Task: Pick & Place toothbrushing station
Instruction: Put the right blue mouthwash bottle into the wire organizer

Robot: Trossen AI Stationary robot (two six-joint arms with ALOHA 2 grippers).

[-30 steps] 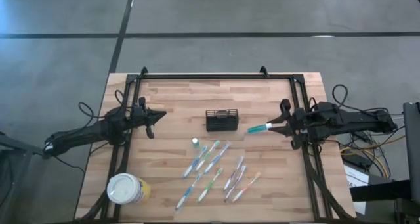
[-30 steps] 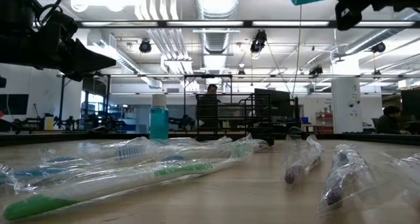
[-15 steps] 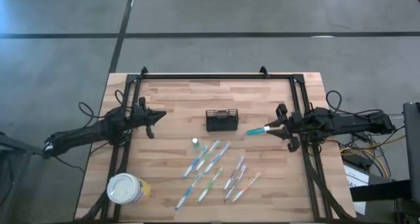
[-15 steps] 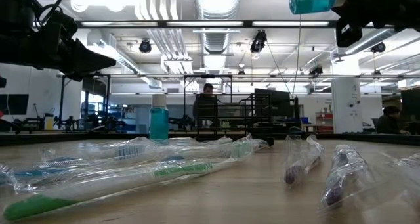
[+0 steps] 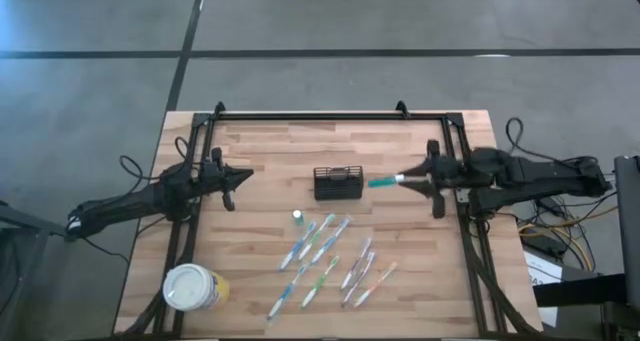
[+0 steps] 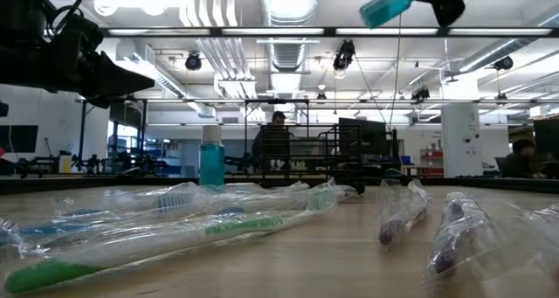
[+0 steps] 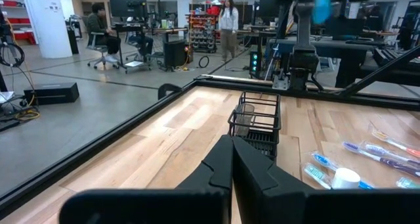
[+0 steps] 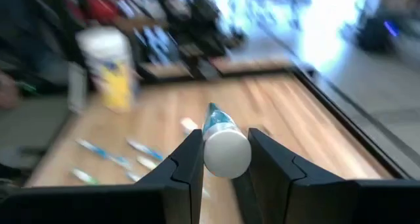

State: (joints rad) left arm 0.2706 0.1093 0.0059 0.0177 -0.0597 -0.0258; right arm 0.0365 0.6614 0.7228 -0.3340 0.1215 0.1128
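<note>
The black slotted caddy [image 5: 338,183] stands on the table's middle; it also shows in the left wrist view [image 7: 256,122]. My right gripper [image 5: 415,177] is right of the caddy, above the table, shut on a small teal bottle [image 5: 384,181] with a white end. My left gripper [image 5: 235,178] is shut and empty at the table's left side, its closed fingers [image 7: 231,165] pointing at the caddy. A second teal bottle [image 5: 297,217] stands upright on its base in front of the caddy. My right gripper pinches the teal bottle's white end [image 8: 226,153] between its two fingers, one on each side. The fingers come roughly level from the table's right and lie along the bottle. The teal body [image 6: 384,5] sticks out past the fingertips toward the caddy, tilted a little downward, lifted clear of the table.
Several wrapped toothbrushes [image 5: 330,256] lie in front of the caddy toward the near edge. A round yellow tub with a white lid [image 5: 190,287] stands at the near left corner. A black frame [image 5: 330,115] runs round the table's edges. People show in the room beyond.
My right gripper has gone toward the table's far edge and a little left, toward the caddy, carrying the teal bottle. The bottle's free end has tipped downward from level. The gripper stays shut on it.
</note>
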